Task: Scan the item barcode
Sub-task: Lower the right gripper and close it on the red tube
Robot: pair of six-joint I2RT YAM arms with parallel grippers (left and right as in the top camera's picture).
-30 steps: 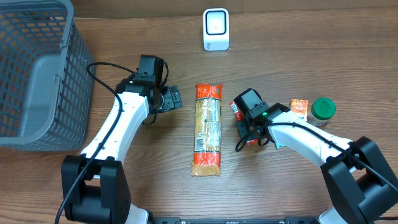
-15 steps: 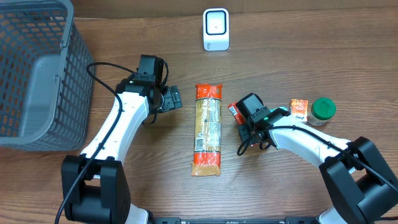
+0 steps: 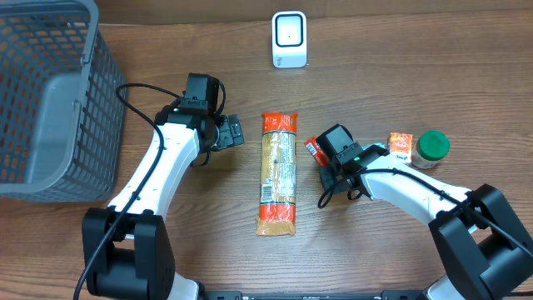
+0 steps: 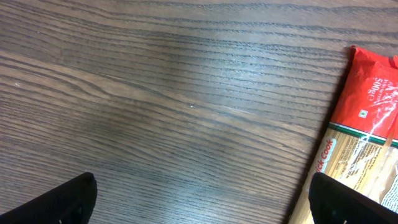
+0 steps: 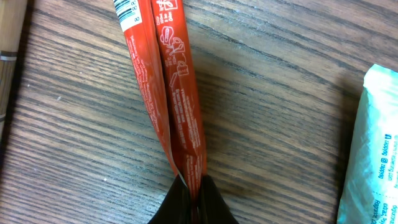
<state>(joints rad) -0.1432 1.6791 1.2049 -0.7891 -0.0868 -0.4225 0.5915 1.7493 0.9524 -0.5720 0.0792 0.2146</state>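
Right tool (image 5: 194, 191): jaws fully closed, pinching the lower edge of the red packet (image 5: 173, 93). In the right wrist view the packet stands on edge, its two red faces spreading apart as they run away from the fingers (image 5: 177, 204). A barcode (image 5: 129, 12) shows at the packet's far end.

The overhead view places the red packet on the table (image 3: 416, 67) just right of the long pasta packet (image 3: 277, 173), close beside it. The two do not touch.

Left tool (image 3: 231, 132): jaws at full spread and holding nothing. It sits over bare table just left of the pasta packet's red top end.

The white scanner (image 3: 289, 39) stands at the far edge of the table, well apart from the red packet. An orange packet (image 3: 401, 144) and a green-lidded jar (image 3: 432, 146) lie side by side to the right of the right arm. The grey basket (image 3: 108, 108) occupies the far left corner.
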